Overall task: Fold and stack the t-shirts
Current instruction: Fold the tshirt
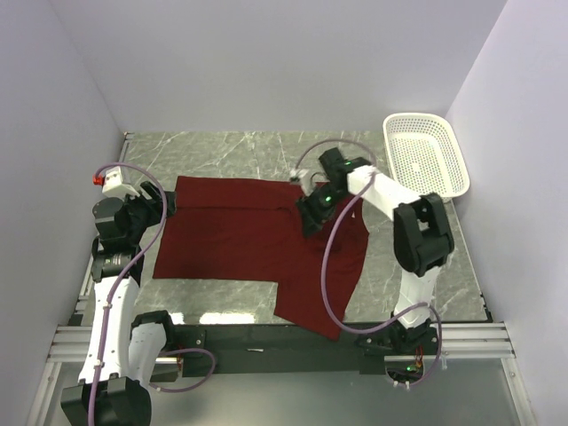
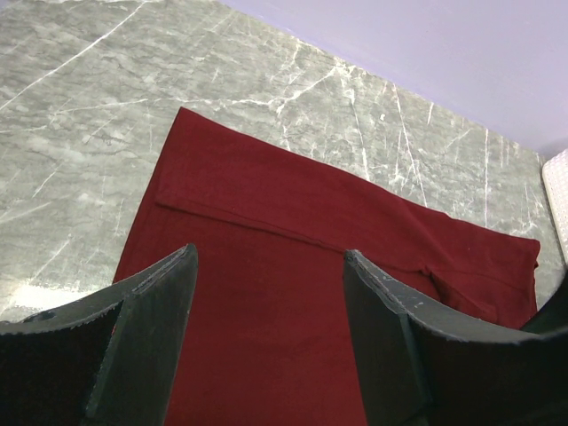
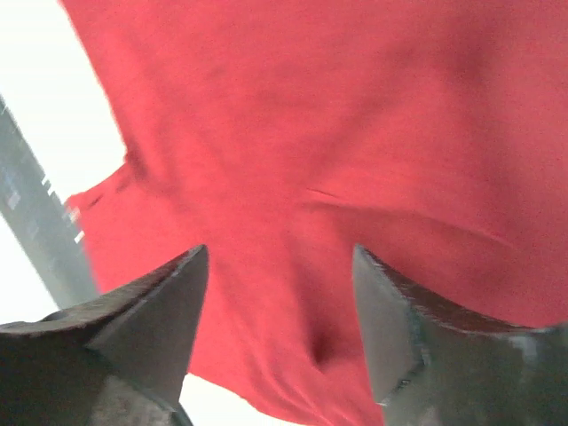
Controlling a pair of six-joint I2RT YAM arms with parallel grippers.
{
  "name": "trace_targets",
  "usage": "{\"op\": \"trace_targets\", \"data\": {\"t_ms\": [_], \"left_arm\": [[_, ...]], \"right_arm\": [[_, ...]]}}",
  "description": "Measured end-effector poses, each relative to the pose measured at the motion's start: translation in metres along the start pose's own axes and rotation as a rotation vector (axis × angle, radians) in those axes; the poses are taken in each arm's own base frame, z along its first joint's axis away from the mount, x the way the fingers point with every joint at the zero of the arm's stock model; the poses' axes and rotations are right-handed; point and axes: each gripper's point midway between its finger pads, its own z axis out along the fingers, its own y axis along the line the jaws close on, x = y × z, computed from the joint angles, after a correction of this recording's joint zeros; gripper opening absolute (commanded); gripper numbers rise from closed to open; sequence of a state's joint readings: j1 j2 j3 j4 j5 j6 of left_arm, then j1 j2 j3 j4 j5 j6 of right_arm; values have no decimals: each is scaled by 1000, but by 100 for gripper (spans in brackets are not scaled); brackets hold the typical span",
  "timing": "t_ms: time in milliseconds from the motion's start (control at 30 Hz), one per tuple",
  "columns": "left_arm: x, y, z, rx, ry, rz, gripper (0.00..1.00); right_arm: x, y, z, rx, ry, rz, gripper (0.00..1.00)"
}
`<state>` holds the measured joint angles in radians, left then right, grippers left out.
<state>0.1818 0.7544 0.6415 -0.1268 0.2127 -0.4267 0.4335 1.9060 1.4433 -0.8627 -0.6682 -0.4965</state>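
Observation:
One dark red t-shirt (image 1: pixel 240 235) lies flat on the marble table, with a folded-over band along its far edge. Its near right part reaches down to the table's front edge. My left gripper (image 1: pixel 169 208) is at the shirt's left edge. In the left wrist view this gripper (image 2: pixel 271 259) stands open well above the t-shirt (image 2: pixel 293 222), with nothing between its fingers. My right gripper (image 1: pixel 307 222) hovers over the shirt's far right part. In the right wrist view it (image 3: pixel 280 256) is open, and the t-shirt (image 3: pixel 355 115) below shows a small pinched crease.
A white mesh basket (image 1: pixel 426 155) stands at the back right corner, and its edge shows in the left wrist view (image 2: pixel 559 191). Bare marble table (image 1: pixel 231 151) lies behind the shirt. Walls close in the left, back and right. A black rail (image 1: pixel 257 337) runs along the front.

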Motion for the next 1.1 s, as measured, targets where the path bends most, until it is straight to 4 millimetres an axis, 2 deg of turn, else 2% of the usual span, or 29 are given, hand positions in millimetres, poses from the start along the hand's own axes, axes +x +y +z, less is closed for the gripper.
{"op": "trace_targets", "data": {"t_ms": [133,233,367,600,767,1067,1100], "left_arm": [[0,0,0,0,0,0,72],[0,0,0,0,1,0,72],[2,1,0,-3,7,-2,72],[3,1,-1,-5,12,-3,72],[3,1,-1,-5,12,-3,72],[3,1,-1,-5,12,-3,72],[3,1,-1,-5,12,-2,72]], "right_arm": [[-16,-38,-39,151,-120,50,79],[-21,-58,-49,225,-138,49,78],[-20,-72,-41,247,-101,5,76],[0,-91,-21,237,4,-69,71],[-4,-102,-15,242,37,-108,66],[-9,-97,5,218,78,-137,56],[-8,-97,7,214,83,-137,52]]}}
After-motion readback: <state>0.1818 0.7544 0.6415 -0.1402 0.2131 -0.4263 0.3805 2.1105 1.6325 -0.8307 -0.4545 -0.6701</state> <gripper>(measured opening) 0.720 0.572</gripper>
